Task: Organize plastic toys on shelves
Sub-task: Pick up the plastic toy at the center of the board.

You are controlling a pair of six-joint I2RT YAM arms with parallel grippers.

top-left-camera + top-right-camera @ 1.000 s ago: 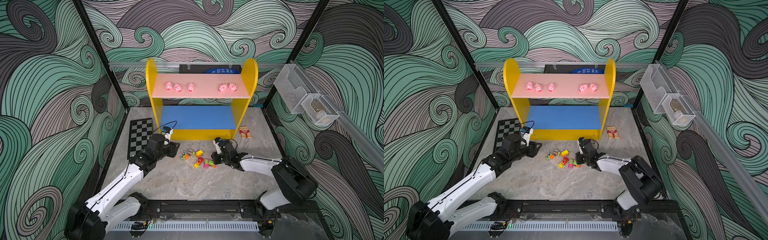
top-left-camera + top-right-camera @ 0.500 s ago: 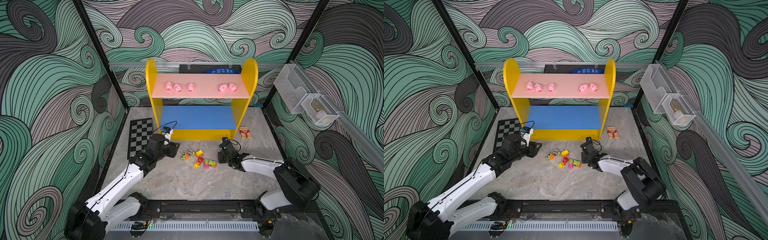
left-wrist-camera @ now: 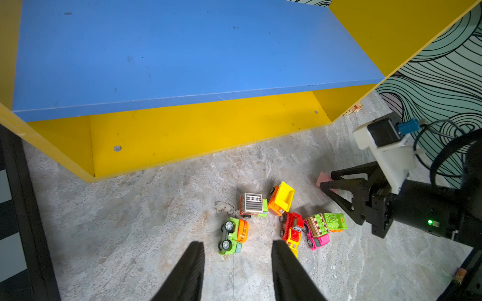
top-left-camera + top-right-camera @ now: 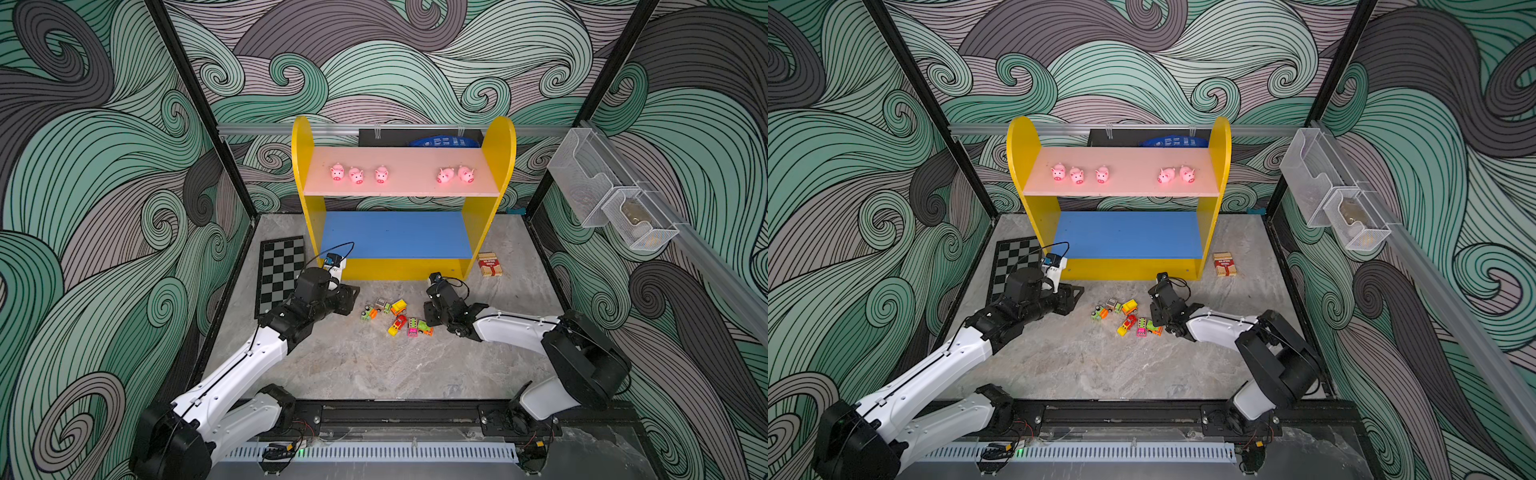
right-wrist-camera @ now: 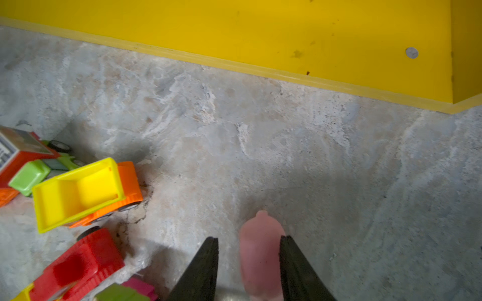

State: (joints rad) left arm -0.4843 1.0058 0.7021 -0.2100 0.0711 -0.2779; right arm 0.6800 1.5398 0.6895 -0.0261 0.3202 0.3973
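On the desk (image 4: 374, 365), left side, the left claw (image 3: 237, 246) hangs parted and empty, just short of six toy cars (image 4: 397, 325). None of the cars is on the shelf (image 4: 399, 235). To their right, the right claw (image 5: 249, 237), shut a second ago, is still close to the cars. It now stands parted astride a pig (image 5: 260, 250) lying on the desk. Five pigs (image 4: 381, 174) occupy the top board, so this one appears to be the last pig to shelve.

Both my arms stretch forward, low; my left end effector (image 3: 238, 242) and right end effector (image 5: 249, 238) hold their jaws parted
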